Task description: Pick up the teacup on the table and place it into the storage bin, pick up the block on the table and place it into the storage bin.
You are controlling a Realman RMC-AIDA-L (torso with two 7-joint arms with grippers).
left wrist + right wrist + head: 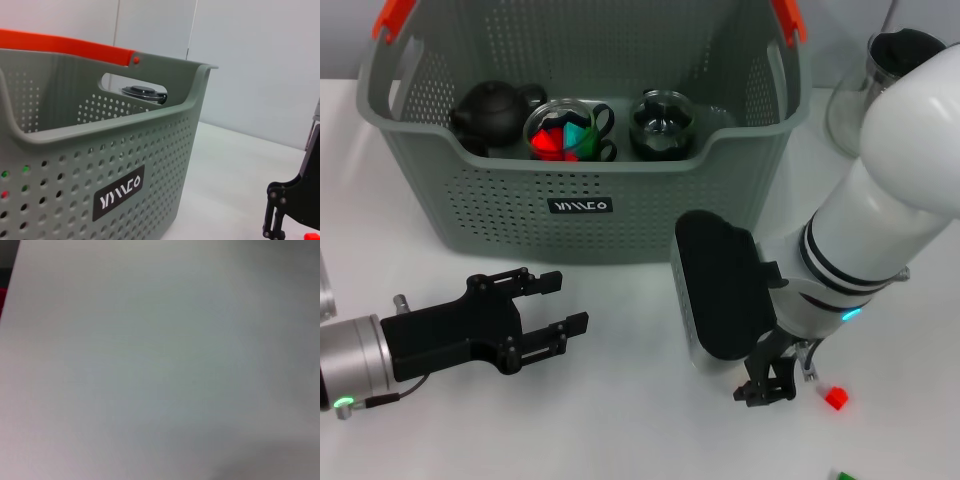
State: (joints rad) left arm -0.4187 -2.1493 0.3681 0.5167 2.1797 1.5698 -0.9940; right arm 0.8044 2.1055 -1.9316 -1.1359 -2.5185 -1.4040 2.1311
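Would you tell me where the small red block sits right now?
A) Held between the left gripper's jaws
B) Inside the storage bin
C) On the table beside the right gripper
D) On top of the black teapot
C: in the head view the red block lies on the white table just beside the lowered right gripper, outside the storage bin.

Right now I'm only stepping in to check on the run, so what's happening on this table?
The right end effector is low over the table beside a small red block, not holding it. The left end effector hovers open and empty in front of the grey storage bin. The bin already holds a black teapot, a glass teacup with coloured pieces inside and a dark glass cup.
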